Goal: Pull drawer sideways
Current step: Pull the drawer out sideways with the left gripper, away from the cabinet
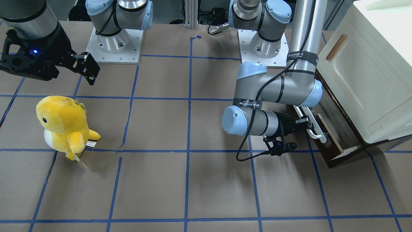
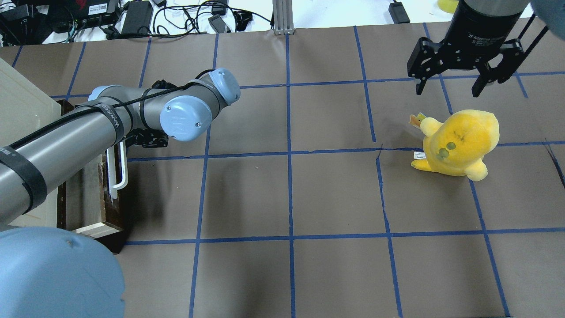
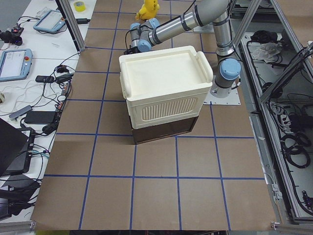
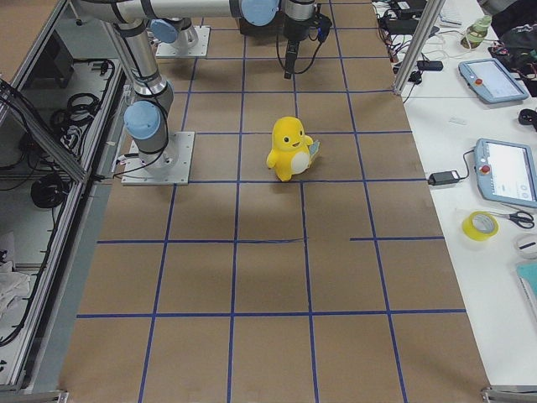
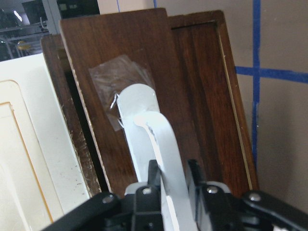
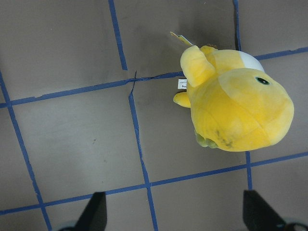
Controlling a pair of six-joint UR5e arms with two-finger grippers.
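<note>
Drawer (image 1: 334,147) half hidden overhead by left arm (image 2: 66,141); left jaws clamp handle (image 5: 163,159).

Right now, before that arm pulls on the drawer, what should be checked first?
1. Left gripper shut on the white handle: ok.
2. Drawer stands partly out of the cabinet; slides freely: cannot tell.
3. Yellow plush toy far from the drawer: ok.
4. Right gripper open, above the table near the toy, away from the drawer: ok.
5. Cabinet anchored so it won't slide along: cannot tell.
</note>
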